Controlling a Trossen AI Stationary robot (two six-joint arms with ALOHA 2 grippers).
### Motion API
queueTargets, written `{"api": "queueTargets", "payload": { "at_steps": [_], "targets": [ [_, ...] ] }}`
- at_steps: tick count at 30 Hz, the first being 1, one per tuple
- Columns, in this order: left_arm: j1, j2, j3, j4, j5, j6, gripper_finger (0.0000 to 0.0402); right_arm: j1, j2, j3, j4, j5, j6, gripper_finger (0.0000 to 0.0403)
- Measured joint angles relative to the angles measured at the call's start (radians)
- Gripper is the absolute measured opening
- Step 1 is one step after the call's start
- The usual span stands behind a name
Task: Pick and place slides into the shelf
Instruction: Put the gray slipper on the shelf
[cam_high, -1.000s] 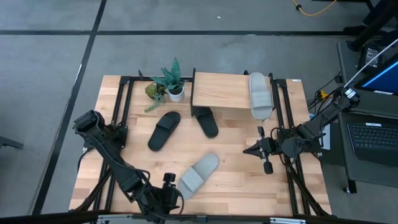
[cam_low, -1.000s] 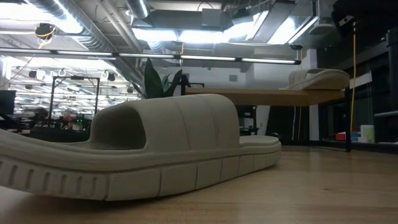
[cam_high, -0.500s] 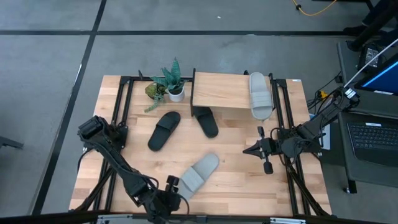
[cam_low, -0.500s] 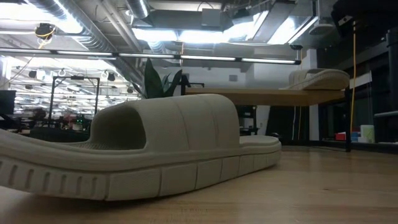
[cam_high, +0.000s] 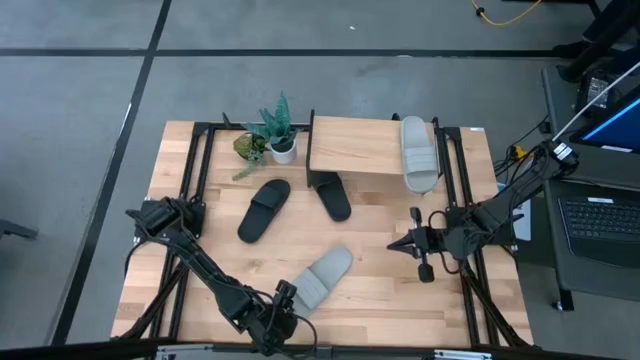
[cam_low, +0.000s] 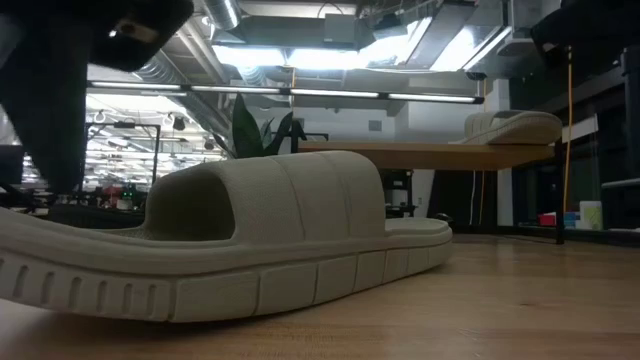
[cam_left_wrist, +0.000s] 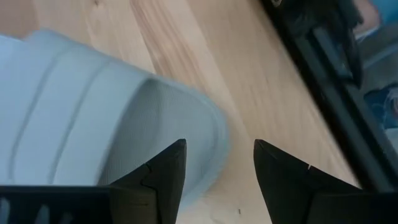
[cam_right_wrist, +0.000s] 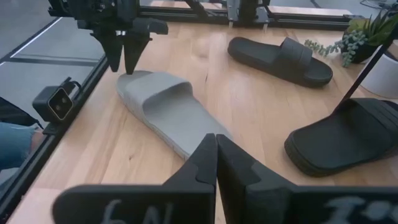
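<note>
Your left gripper (cam_high: 287, 298) hangs with fingers spread over the toe end of the light grey slide (cam_high: 321, 280) lying at the table's (cam_high: 380, 290) six o'clock. Your right gripper (cam_high: 405, 243) waits at four o'clock, fingers pressed together, empty. Another grey slide (cam_high: 418, 152) sits on the shelf (cam_high: 355, 148) at one o'clock.

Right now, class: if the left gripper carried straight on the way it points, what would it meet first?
Most likely the grey slide: the left gripper, jaws open, hangs just over its end. How much gap remains is unclear.
</note>
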Motion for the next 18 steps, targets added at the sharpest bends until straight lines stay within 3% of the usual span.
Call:
{"api": "queueTargets", "payload": {
  "at_steps": [18],
  "targets": [
    [0.026, 0.023, -0.001, -0.076, -0.045, 0.020, 0.0179, 0.000, 0.010, 0.000, 0.007, 0.000, -0.007, 0.0006]
  ]
}}
